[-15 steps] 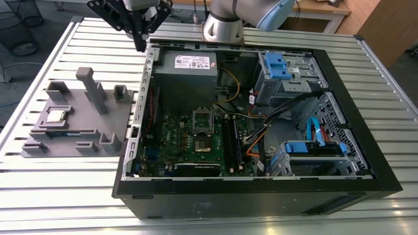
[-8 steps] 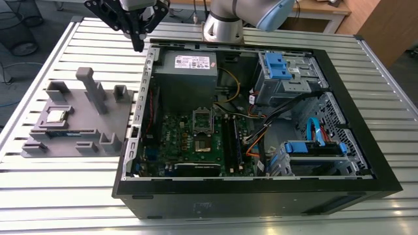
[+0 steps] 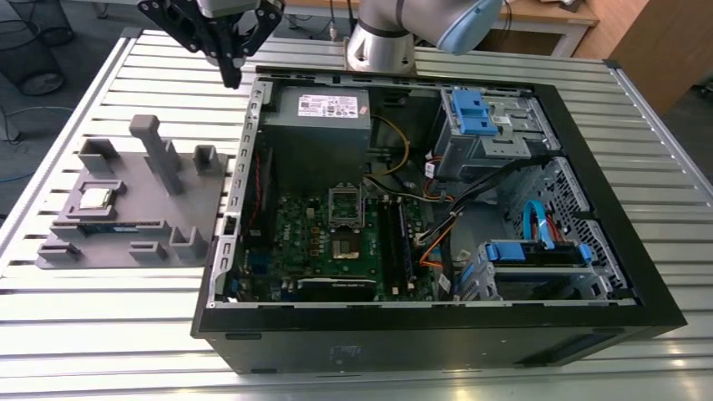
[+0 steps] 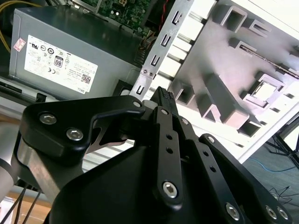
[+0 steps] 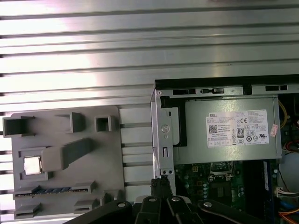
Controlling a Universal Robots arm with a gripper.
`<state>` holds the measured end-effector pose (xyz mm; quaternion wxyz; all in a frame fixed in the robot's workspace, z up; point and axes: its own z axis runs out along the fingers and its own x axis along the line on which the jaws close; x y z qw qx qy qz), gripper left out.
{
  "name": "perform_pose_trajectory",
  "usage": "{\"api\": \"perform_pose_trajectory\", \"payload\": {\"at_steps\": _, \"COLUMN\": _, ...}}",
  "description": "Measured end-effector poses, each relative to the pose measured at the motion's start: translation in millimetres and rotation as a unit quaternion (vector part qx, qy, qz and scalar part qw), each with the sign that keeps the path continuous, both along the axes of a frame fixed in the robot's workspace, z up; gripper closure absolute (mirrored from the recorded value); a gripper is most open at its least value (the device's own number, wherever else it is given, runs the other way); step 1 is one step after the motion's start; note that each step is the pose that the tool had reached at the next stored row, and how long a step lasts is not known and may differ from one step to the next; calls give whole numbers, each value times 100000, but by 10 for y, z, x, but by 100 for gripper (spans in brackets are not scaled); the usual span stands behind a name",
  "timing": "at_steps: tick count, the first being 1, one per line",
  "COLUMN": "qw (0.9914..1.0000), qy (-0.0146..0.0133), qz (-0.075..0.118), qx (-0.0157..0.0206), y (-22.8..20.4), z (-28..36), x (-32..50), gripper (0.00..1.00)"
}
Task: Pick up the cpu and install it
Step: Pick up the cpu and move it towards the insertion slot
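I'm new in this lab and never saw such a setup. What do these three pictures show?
A robot arm stands at a slatted metal table. One picture comes from a camera off the arm; two come from cameras near its wrist, looking past the black gripper. On the table lie an open computer case and a grey holder. The cpu, a small shiny square, sits in that holder. The gripper hangs near a corner of the case, shut and holding nothing.

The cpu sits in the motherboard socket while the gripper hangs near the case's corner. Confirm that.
Not quite: the exterior view shows the cpu lying on the grey holder beside the case, outside it. The gripper does hang near the case's corner.
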<state>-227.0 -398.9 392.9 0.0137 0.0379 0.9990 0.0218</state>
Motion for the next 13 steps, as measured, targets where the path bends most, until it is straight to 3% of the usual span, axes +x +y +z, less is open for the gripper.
{"api": "perform_pose_trajectory", "payload": {"at_steps": 13, "qw": 100000, "qy": -1, "qz": 1, "qx": -1, "y": 0, "z": -1, "x": -77, "gripper": 89}}
